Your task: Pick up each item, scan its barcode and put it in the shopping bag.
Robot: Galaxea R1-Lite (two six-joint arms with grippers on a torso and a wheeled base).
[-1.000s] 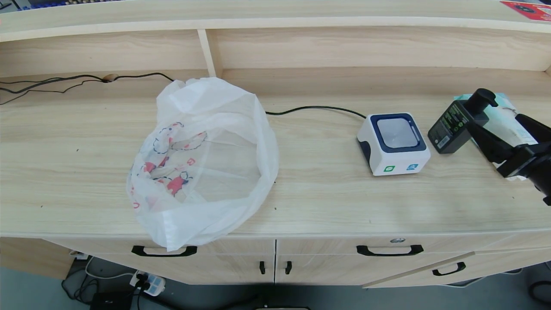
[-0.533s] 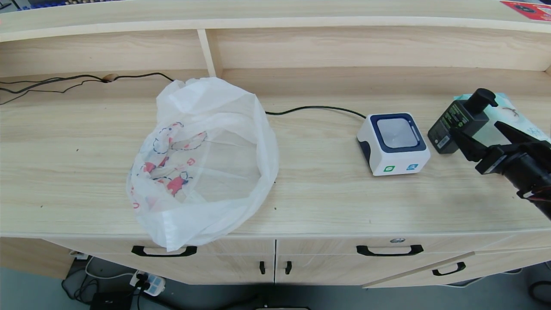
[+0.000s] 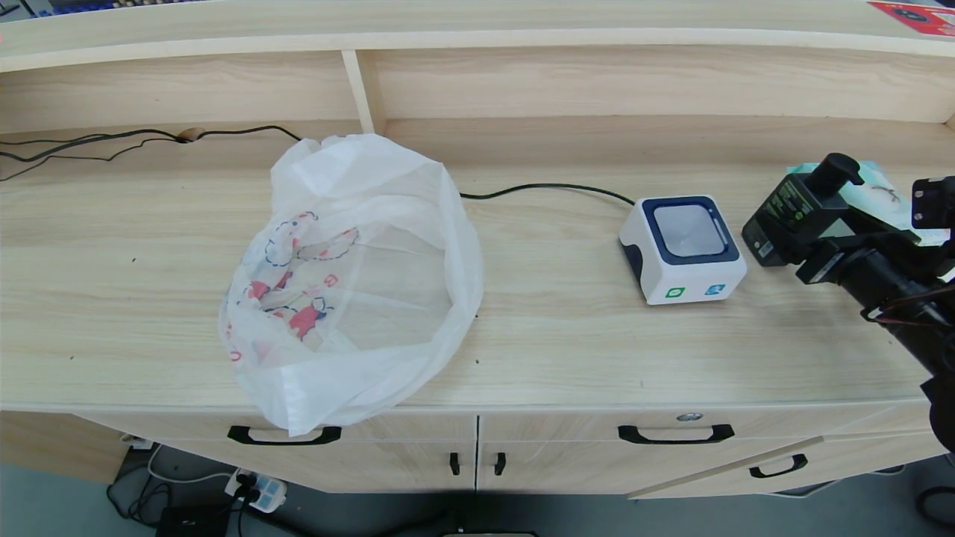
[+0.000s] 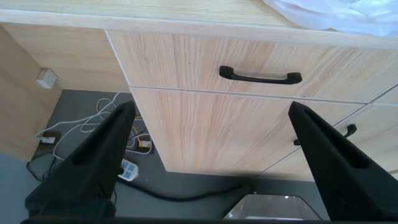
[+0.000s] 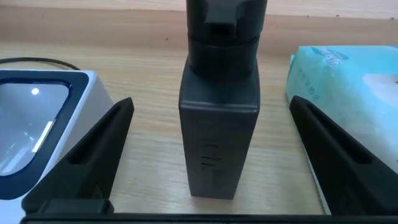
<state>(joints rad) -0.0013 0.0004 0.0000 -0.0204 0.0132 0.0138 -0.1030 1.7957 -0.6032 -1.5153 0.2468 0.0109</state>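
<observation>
Risk: bottle (image 3: 783, 216) is tall w/ a narrow base, so if one finger lands first it prob. tips into the scanner (image 3: 683, 250) or tissue pack (image 3: 888, 198), both just beside it. A grip too high, on the pump neck, could let it swing or slip.

Right jaws are spread wide, one finger each side of the bottle, not touching. Left jaws are spread too, below the surface (image 3: 559, 335) edge by a drawer front (image 4: 261, 106).

Bottle is dark, square-sided, black pump top, green-print label. It stands upright on the surface, well apart from the shopping bag (image 3: 351, 276).
</observation>
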